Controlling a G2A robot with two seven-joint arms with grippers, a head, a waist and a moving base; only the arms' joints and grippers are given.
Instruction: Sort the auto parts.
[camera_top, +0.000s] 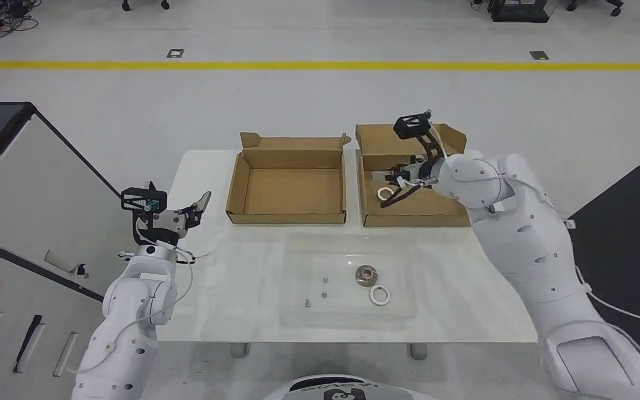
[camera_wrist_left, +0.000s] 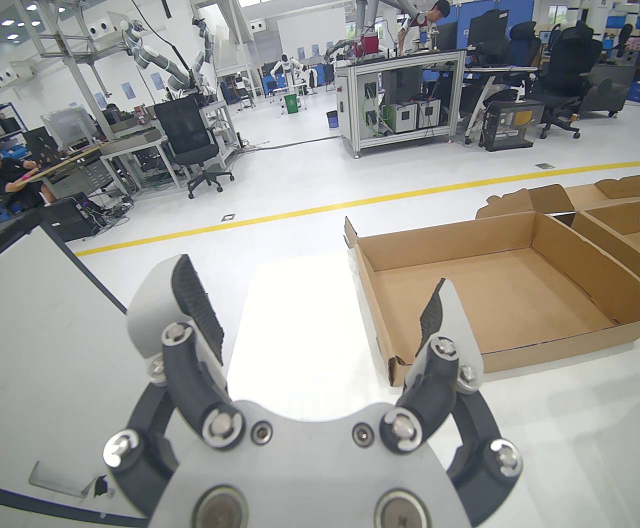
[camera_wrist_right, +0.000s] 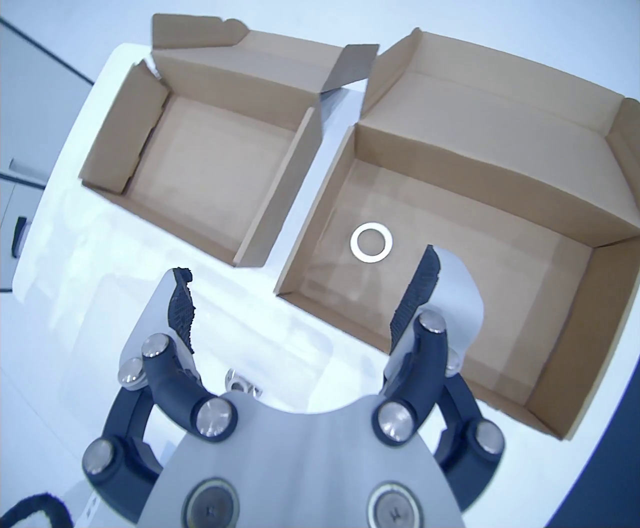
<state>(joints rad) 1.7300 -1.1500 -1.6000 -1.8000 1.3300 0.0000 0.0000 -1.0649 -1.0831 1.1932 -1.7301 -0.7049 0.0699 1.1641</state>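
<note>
The white table (camera_top: 250, 270) is seen from above, and two open cardboard boxes are set side by side along its far half. The left box (camera_top: 288, 190) is seen with a bare floor. In the right box (camera_top: 420, 218) a flat silver washer (camera_wrist_right: 371, 242) is lying on the floor, toward the left box's side. A clear tray (camera_top: 330, 255) is placed in front of the boxes, near the table's front edge. The right gripper (camera_wrist_right: 305, 262) is held above the right box's front wall, jaws spread wide, nothing between them. The left gripper (camera_wrist_left: 312, 280) is parked over the table's left edge, likewise spread and holding nothing. In the tray, a dark round metal part (camera_top: 367, 273) and a white ring (camera_top: 380, 295) are lying just beside each other.
</note>
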